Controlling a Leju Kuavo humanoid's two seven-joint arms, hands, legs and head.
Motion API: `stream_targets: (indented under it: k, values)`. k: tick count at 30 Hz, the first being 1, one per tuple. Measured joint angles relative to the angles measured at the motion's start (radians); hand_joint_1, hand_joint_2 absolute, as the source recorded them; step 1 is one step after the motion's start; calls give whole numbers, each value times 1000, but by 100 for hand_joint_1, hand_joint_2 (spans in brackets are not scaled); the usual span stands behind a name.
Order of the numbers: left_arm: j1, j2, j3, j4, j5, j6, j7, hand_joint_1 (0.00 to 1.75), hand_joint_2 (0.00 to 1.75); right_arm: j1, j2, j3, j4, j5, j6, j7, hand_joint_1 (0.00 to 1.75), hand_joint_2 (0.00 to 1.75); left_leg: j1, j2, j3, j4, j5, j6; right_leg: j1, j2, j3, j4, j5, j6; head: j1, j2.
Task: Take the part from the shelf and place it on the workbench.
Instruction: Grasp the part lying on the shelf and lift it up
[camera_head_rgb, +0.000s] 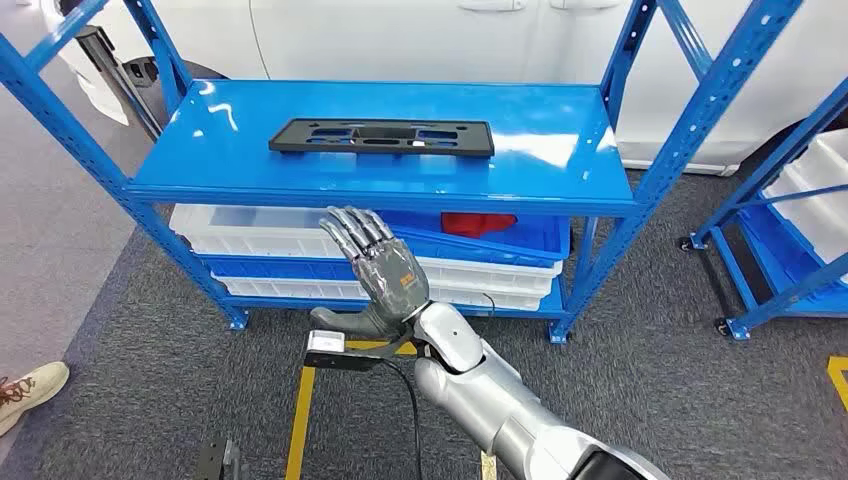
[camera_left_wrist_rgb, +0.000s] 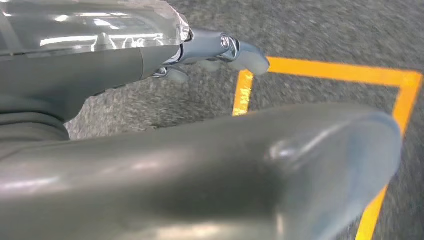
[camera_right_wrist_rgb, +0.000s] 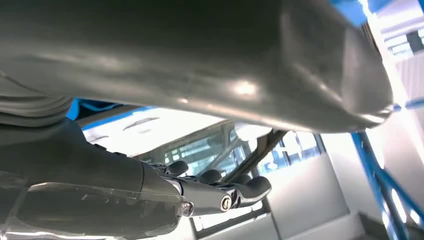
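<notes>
A black flat plastic part (camera_head_rgb: 381, 137), long and slotted, is seen lying on the top deck of a blue metal shelf (camera_head_rgb: 560, 165), roughly at the middle of that deck, untouched by anything. The right robot hand (camera_head_rgb: 385, 272) is raised in front of the shelf, below the front lip of the top deck and short of the part, with its palm turned away from the head camera and its fingers (camera_head_rgb: 352, 232) stretched out and slightly apart, nothing being held in it; in the right wrist view the same robot hand (camera_right_wrist_rgb: 210, 192) is shown with its fingers extended and free. The left robot hand (camera_left_wrist_rgb: 220, 50) is seen in the left wrist view above grey carpet (camera_left_wrist_rgb: 320, 30) crossed by an orange floor line (camera_left_wrist_rgb: 340, 72); its fingers are extended with nothing between them. Under the shelf's top deck, white plastic bins (camera_head_rgb: 300, 225) are stacked, with a blue bin (camera_head_rgb: 510, 240) resting on them and a red object (camera_head_rgb: 478, 222) inside it. Behind the shelf a white car body (camera_head_rgb: 420, 40) is visible. To the right of the shelf a second blue rack (camera_head_rgb: 790, 250) stands, and far to the left of the shelf a person's shoe (camera_head_rgb: 30, 392) rests on the floor.
</notes>
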Motion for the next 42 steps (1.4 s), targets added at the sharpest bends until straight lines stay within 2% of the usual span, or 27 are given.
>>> stream_targets:
  k: [2, 3, 4, 6, 8, 9, 10, 13, 14, 15, 17, 19, 20, 21, 23, 24, 25, 28, 29, 32, 34, 36, 37, 38, 39, 40, 42]
  values:
    - [3, 0, 0, 0, 0, 1, -1, 0, 0, -3, 4, 0, 5, -2, -2, -2, 0, 0, 3, -1, 14, -6, -5, 5, -1, -1, -21, 38, 5, 3, 0, 0]
    - [5, 0, 1, 0, 0, 2, -2, 0, 0, -7, 7, 0, 11, -4, -4, -3, 0, 0, 4, -2, 27, -11, -10, 11, -1, -1, -48, 82, 8, 5, 0, 0]
    - [7, 1, 1, 0, 0, 2, -3, 0, 0, -8, 9, 0, 17, -7, -7, -4, 0, 0, 5, -3, 39, -16, -17, 15, -2, -1, -88, 141, 4, 6, 0, 0]
    - [11, 1, 2, 0, 0, 4, -4, 0, 0, -6, 10, 0, 33, -14, -16, -6, 0, 0, 3, -5, 70, -21, -38, 19, -2, -1, -182, 249, -37, 9, 1, 0]
    - [19, 1, 4, 1, 0, 6, -4, 0, 0, -3, 9, 0, 48, -17, -27, -6, 0, 0, 3, -10, 110, -24, -67, 18, -2, -1, -245, 272, -90, 10, 1, 0]
    - [22, 1, 5, 1, 0, 8, -5, 0, 0, -2, 9, 0, 53, -17, -34, -6, 0, 0, 2, -11, 133, -24, -84, 17, -1, -1, -256, 241, -92, 7, 1, 0]
    - [25, 1, 6, 1, 0, 11, -5, 0, 0, -2, 9, -1, 58, -18, -41, -5, 0, 0, 1, -13, 155, -25, -102, 15, 0, -1, -260, 190, -62, 2, 1, 0]
    - [28, 0, 9, 8, -2, 20, -4, 0, 0, 2, 9, -8, 75, -40, -52, -5, 0, 0, -3, -16, 208, -23, -158, 5, 10, 2, -256, 23, 173, -16, 0, 0]
    - [28, -1, 10, 10, -2, 22, -4, 0, 0, 3, 11, -12, 78, -56, -49, -8, 0, 0, -3, -17, 222, -22, -170, -1, 14, 5, -253, -1, 218, -21, 0, 0]
    - [26, -1, 12, 10, -2, 24, -5, 0, 0, 0, 15, -19, 78, -76, -43, -14, 0, 0, -3, -17, 229, -13, -170, -7, 16, 8, -244, -5, 219, -26, 0, 0]
    - [23, 1, 16, 10, -2, 25, -7, 0, 0, -11, 27, -32, 76, -109, -27, -26, 0, 87, 0, -15, 210, 54, -137, -18, 14, 12, -218, -7, 191, -38, 0, 0]
    - [21, 1, 19, 10, -2, 26, -10, 0, 0, -15, 34, -40, 76, -125, -16, -33, 0, 175, 3, -13, 135, 179, -116, -30, 8, 13, -184, -14, 167, -45, 0, 0]
    - [21, 1, 20, 10, -2, 27, -10, 0, 0, -14, 35, -43, 77, -138, -5, -39, 0, 175, 6, -11, 92, 234, -135, -36, 7, 13, -167, -15, 154, -47, 0, 0]
    - [22, 1, 22, 10, -2, 29, -9, 0, 0, -12, 37, -48, 77, -165, 14, -52, 0, 175, 9, -10, 52, 269, -178, -42, 6, 14, -151, -15, 141, -47, 0, 0]
    - [26, 1, 25, 10, -3, 35, -8, 0, 0, -6, 42, -70, 76, -266, 72, -94, 0, 175, 13, -9, -3, 274, -269, -49, 3, 16, -119, -15, 115, -45, 0, 0]
    - [27, 1, 27, 11, -4, 37, -9, 0, 0, -1, 45, -86, 75, -325, 98, -118, 0, 175, 15, -8, -17, 245, -280, -51, 1, 18, -102, -14, 102, -43, 0, 0]
    - [28, 1, 28, 11, -5, 38, -10, 0, 0, 3, 47, -105, 71, -378, 115, -138, 0, 175, 16, -8, -24, 199, -252, -51, -1, 18, -87, -14, 90, -40, 0, 0]
    - [33, 2, 31, 13, -13, 39, -12, 0, 0, 16, 45, -162, 56, -473, 125, -178, 0, 44, 18, -5, -25, 35, -31, -42, 0, 20, -58, -10, 59, -26, 0, 0]
    - [35, 2, 32, 14, -16, 39, -12, 0, 0, 21, 42, -179, 50, -486, 121, -185, 0, 44, 17, -5, -26, 10, 17, -36, 1, 22, -55, -9, 52, -20, 0, 0]
    - [34, 1, 32, 14, -28, 36, -10, 0, 0, 34, 28, -213, 20, -497, 107, -193, 0, 175, 17, -6, -22, 0, 37, -16, 2, 22, -53, -8, 33, -1, 0, 0]
    - [29, 1, 32, 14, -35, 34, -8, 0, 0, 40, 18, -226, 3, -496, 107, -185, 0, 175, 20, -4, -12, -9, 35, -3, 2, 14, -79, 52, -6, 7, 0, 0]
    - [27, 2, 32, 14, -43, 33, -3, 0, 0, 51, 6, -234, -5, -484, 103, -166, 0, 175, 18, -3, -6, -10, 29, 6, 0, 7, -150, 186, -65, 11, 0, 0]
    - [26, 2, 32, 14, -48, 33, 0, 0, 0, 59, 0, -236, -6, -463, 89, -153, 0, 175, 16, -4, -4, -9, 26, 9, 0, 7, -187, 247, -82, 12, 0, 0]
    - [26, 2, 32, 14, -52, 33, 3, 0, 0, 66, -6, -237, -6, -424, 63, -135, 0, 175, 15, -5, -3, -9, 22, 10, -1, 7, -211, 280, -82, 12, 0, 0]
    - [27, 2, 32, 14, -57, 32, 5, 0, 0, 71, -11, -237, -6, -369, 28, -113, 0, 175, 14, -6, -1, -7, 19, 10, 0, 6, -215, 272, -62, 11, 0, 0]
    - [26, 1, 32, 14, -61, 32, 7, 0, 0, 74, -16, -236, -6, -304, -10, -90, 0, 175, 13, -7, 3, -6, 15, 9, 0, 6, -199, 223, -24, 7, 0, 0]
    - [24, -1, 31, 14, -68, 31, 9, 0, 0, 77, -22, -236, -11, -161, -64, -49, 0, 175, 8, -8, 8, 0, 6, 4, 4, 5, -137, 78, 50, -4, 0, 0]
